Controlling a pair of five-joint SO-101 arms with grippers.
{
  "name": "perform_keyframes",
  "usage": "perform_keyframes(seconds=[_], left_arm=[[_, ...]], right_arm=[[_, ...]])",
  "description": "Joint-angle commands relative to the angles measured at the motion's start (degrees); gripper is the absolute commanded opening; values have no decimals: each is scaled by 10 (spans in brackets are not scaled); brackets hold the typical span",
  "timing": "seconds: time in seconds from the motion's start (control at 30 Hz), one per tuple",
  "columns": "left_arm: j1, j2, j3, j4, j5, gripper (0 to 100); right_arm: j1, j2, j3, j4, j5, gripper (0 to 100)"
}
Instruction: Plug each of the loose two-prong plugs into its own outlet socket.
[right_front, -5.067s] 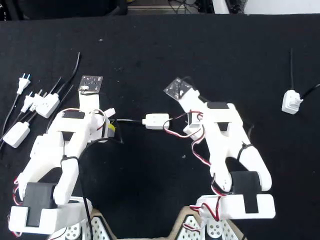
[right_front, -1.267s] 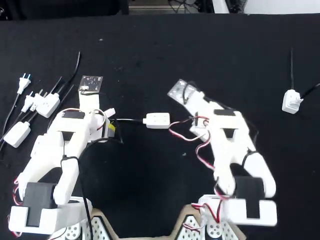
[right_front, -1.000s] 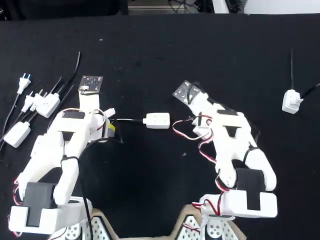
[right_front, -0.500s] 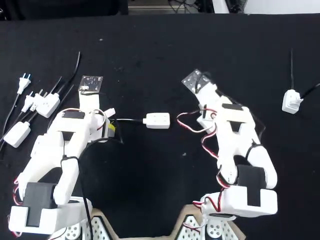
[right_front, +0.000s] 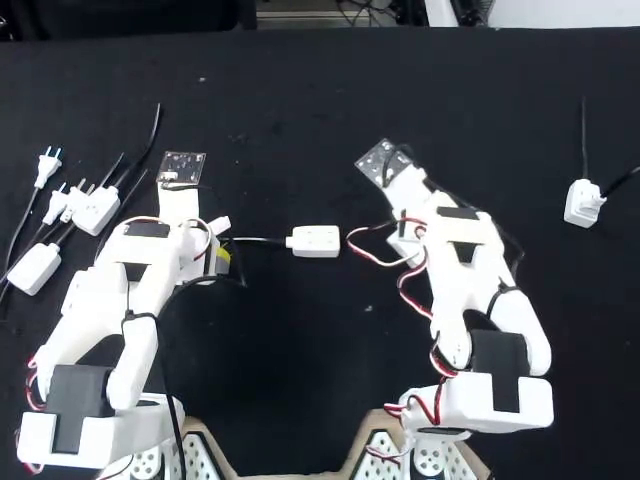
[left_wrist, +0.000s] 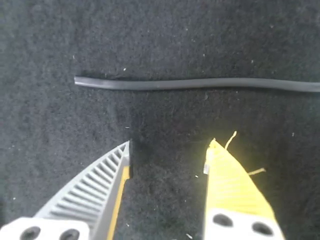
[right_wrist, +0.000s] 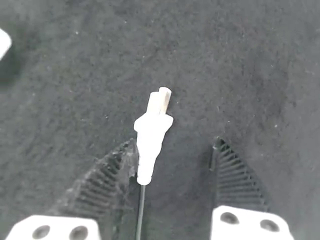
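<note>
Plug lies between the right gripper's spread fingers; black cord crosses before the left gripper's spread fingers.

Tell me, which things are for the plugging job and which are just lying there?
For the job: white plug inside the open right tool; middle socket; plugs and sockets at the left; far-right socket with cables.
Just lying about: black table cover; wires behind the table.

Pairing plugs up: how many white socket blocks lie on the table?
4 socket blocks: two far left, one in the middle, one far right. Others may be hidden.
</note>
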Motion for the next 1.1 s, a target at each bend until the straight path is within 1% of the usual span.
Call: perform_keyframes(seconds=[0.0,0.13,0.37,0.43,0.5,0.57,0.63,0.67,0.73,0.77,0.83,0.97,1.07], left_arm=[[-6,-20,-1,-8,3,249],[-6,-20,-1,-8,3,249],[-7,-20,0,-8,3,249],[-7,-20,0,-8,3,249],[-7,-20,0,-8,3,249],[-7,-20,-1,-8,3,249],[-7,-20,-1,-8,3,249],[-7,-20,-1,-8,3,249],[-7,-20,-3,-8,3,249],[-7,-20,-3,-8,3,249],[-7,-20,-5,-8,3,249],[-7,-20,-2,-8,3,249],[-7,-20,-1,-8,3,249]], right_arm=[[-11,-1,-37,-12,-18,222],[-7,18,-51,-12,-16,222],[-5,99,-106,-12,-19,217],[-5,101,-106,-12,-19,166],[-4,91,-105,-12,-24,85],[11,74,-104,-12,-58,5],[32,49,-104,-7,-88,23],[40,34,-104,9,-95,11],[45,2,-104,54,-92,11],[40,-9,-104,76,-84,11],[23,-28,-98,107,-40,11],[-29,-45,-44,109,100,11],[-68,-43,-11,108,171,11]])
